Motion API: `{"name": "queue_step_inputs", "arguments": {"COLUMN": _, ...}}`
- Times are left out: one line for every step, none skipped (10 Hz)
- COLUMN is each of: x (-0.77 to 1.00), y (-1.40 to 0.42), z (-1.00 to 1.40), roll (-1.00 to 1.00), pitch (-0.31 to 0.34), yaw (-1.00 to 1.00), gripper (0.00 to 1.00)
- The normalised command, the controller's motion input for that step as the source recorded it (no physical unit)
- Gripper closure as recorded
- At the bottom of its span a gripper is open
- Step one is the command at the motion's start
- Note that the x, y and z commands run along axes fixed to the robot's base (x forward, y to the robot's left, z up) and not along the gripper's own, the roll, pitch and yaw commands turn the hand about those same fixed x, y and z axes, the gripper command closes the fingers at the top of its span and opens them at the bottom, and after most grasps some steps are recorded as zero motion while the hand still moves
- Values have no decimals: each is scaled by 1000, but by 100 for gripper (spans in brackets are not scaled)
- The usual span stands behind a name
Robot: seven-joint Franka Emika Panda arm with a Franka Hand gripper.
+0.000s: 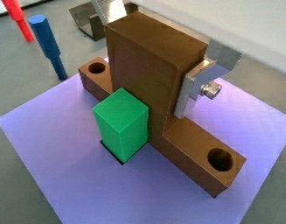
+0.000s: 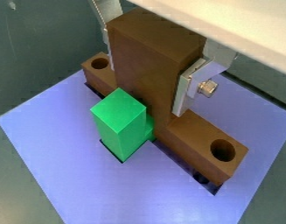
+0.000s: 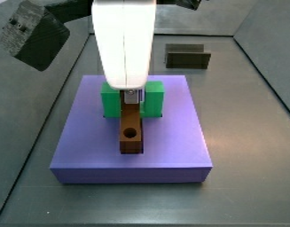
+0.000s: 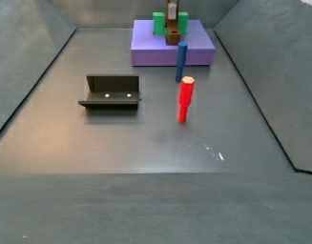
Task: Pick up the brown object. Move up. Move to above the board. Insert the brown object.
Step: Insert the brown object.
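Now I see my gripper (image 1: 151,66) fingers (image 1: 201,83) pinching the brown bar (image 1: 169,131), which is over the purple board (image 1: 63,166) below them.

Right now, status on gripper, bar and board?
Gripper over the board, shut on the bar. Bar held over the centre slot, beside the green bracket. Nothing blocking; peg and box off the board.
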Motion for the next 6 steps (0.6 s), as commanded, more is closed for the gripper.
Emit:
{"name": "queue_step_inputs", "arguments": {"x": 214, "y": 0, "z": -223, "roll": 0, "pitch": 0, "yaw": 20, "gripper": 100}}
{"name": "queue_step_inputs", "arguments": {"x": 440, "y": 0, "z": -120, "roll": 0, "pitch": 0, "yaw": 0, "gripper": 100}}
{"name": "queue_step_inputs", "arguments": {"x": 374, "y": 0, "z": -157, "roll": 20, "pitch": 0, "yaw": 0, "gripper": 100}}
{"name": "queue_step_inputs", "arguments": {"x": 237, "y": 0, "z": -186, "roll": 6, "pitch": 0, "yaw": 0, "gripper": 100}}
{"name": "queue_step_inputs", "arguments": {"x": 134, "y": 0, "z": -214, "roll": 0, "pitch": 0, "yaw": 0, "gripper": 100}}
{"name": "queue_step_inputs", "arguments": {"x": 23, "y": 0, "z": -329, "roll": -4, "pitch": -36, "yaw": -34, "gripper": 100}}
